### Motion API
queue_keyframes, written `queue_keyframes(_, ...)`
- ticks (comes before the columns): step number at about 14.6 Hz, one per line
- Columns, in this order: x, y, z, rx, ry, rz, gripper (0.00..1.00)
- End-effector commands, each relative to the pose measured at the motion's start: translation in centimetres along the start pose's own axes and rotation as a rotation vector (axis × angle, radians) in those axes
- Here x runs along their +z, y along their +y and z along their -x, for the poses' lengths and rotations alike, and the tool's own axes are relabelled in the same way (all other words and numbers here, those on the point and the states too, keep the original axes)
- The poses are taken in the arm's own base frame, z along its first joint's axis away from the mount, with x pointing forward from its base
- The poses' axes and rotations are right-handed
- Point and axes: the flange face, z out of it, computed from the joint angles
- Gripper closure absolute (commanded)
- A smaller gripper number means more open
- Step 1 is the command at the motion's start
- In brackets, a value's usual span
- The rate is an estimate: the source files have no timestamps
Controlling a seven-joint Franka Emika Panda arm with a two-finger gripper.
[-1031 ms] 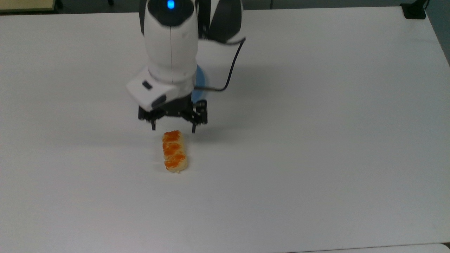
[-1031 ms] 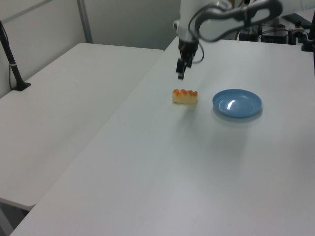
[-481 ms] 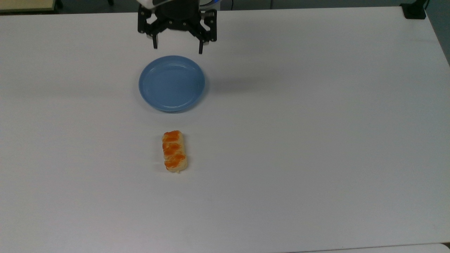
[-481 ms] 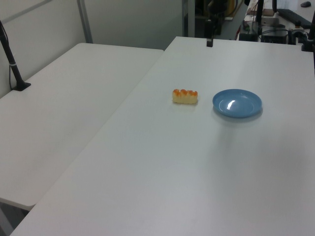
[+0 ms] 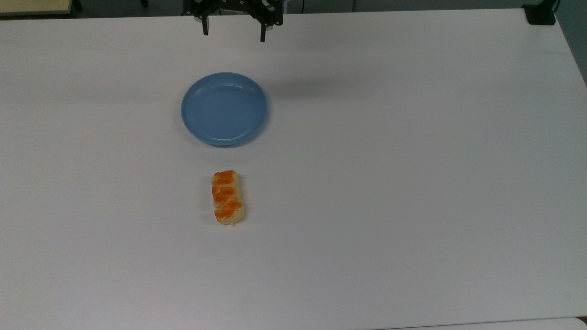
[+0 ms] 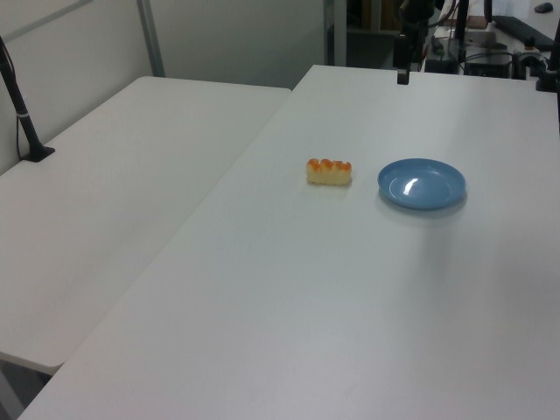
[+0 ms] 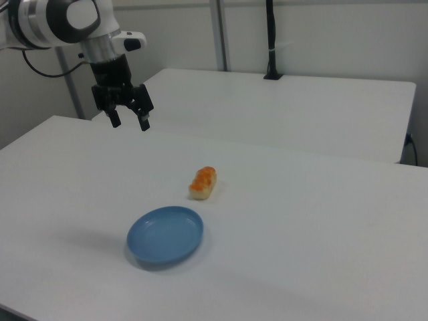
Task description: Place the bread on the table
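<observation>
With the bread already down on the table, I judged the placing done

Going left to right in the right view, I had the gripper [image 7: 128,123] raised, its jaws spread and empty, well apart from the bread [image 7: 203,183], which lay on the table [image 7: 321,221] just beyond the blue plate [image 7: 165,235], its long axis pointing away from the plate

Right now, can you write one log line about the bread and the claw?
bread: lying on table, off blue plate | claw: open, empty, raised beyond plate | task: looks done
</observation>
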Motion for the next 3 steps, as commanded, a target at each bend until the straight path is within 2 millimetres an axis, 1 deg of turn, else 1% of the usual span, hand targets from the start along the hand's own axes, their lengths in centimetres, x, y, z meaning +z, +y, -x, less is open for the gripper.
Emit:
queue_keyframes(1, 0.00, -0.29, 0.97, 0.024, -0.017, -0.055, 0.00)
queue_keyframes(3, -0.06, -0.30, 0.98, 0.024, -0.017, -0.057, 0.00)
